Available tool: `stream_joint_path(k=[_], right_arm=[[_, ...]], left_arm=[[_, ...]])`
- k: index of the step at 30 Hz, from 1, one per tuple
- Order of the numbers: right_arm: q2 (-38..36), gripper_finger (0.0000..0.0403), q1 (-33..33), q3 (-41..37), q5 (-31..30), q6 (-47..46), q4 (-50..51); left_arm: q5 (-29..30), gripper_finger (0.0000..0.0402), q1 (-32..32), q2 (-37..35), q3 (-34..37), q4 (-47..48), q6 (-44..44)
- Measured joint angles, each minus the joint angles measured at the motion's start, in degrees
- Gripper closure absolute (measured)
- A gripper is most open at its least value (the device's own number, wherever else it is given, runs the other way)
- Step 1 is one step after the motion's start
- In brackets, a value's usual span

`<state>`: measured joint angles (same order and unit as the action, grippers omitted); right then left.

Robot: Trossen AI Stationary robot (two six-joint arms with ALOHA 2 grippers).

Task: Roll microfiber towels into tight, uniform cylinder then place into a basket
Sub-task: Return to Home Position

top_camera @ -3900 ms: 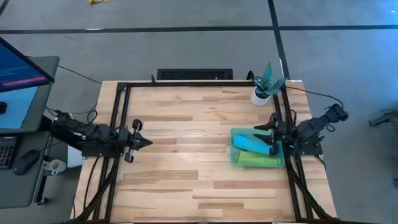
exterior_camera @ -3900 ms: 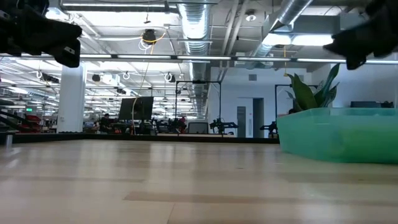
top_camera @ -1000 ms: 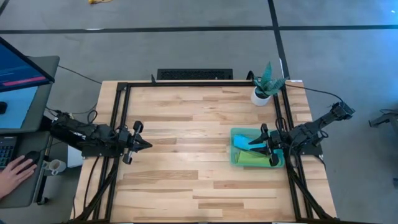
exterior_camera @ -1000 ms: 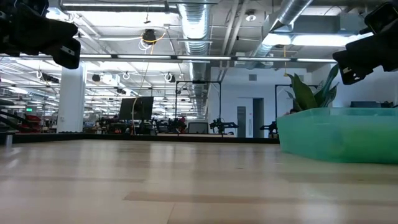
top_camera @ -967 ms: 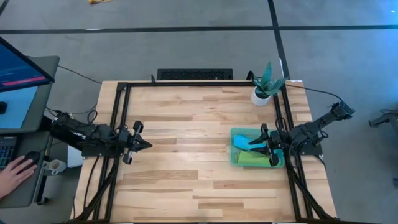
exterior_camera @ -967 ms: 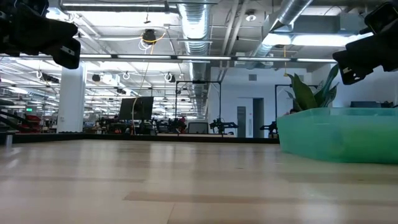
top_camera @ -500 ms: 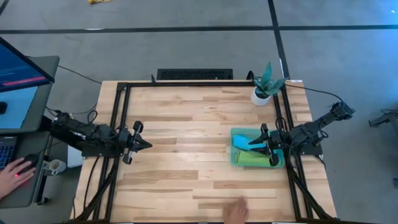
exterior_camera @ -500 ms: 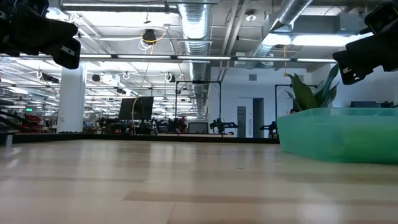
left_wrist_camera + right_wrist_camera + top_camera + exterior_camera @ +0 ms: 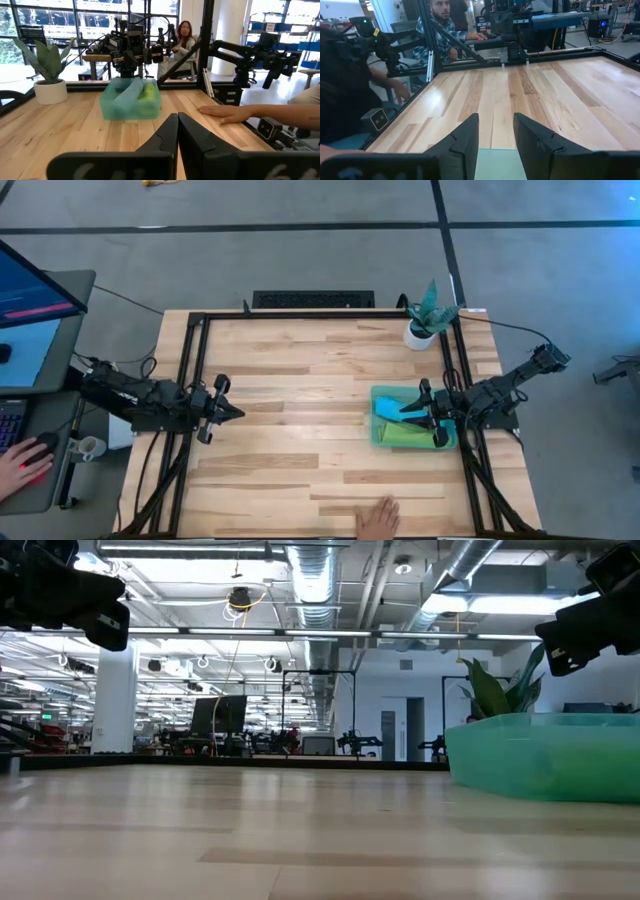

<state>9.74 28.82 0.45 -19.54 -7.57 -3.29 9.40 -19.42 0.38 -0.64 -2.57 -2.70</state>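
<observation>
At far left, off the table's edge, a monitor [image 9: 30, 290] with writing too small to read, and below it a person's hand [image 9: 22, 465] on a mouse. Next, at the left edge of the wooden table [image 9: 300, 370], the left gripper [image 9: 232, 411], raised above the boards, pointing toward the middle, fingers pressed together on nothing. Around the boards, a black frame [image 9: 190, 370] of rails along the left, far and right sides. In the middle, wide bare planks of pale wood, much free room between the two arms. At the near edge, right of centre, a second hand [image 9: 380, 520] lying flat on the wood, well apart from both grippers. Further right, the basket [image 9: 375, 425] close to the right rail, with the turquoise towel [image 9: 392, 410] rolled on the far side and the lime green towel [image 9: 405, 437] rolled just beside it on the near side, both inside the walls. Above the basket, the right gripper [image 9: 408, 408], fingers apart, gripping nothing. In the far right corner, a white plant pot [image 9: 418, 333] with green leaves, apart from the basket. Beyond the table, a large workshop hall with ceiling pipes and strip lights.
</observation>
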Motion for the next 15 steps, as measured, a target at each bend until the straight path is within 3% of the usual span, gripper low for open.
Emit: stream_joint_path(k=[15], right_arm=[[0.0, 0.0261, 0.0, 0.0, 0.0, 0.0, 0.0]], left_arm=[[0.0, 0.0401, 0.0, 0.0, 0.0, 0.0, 0.0]])
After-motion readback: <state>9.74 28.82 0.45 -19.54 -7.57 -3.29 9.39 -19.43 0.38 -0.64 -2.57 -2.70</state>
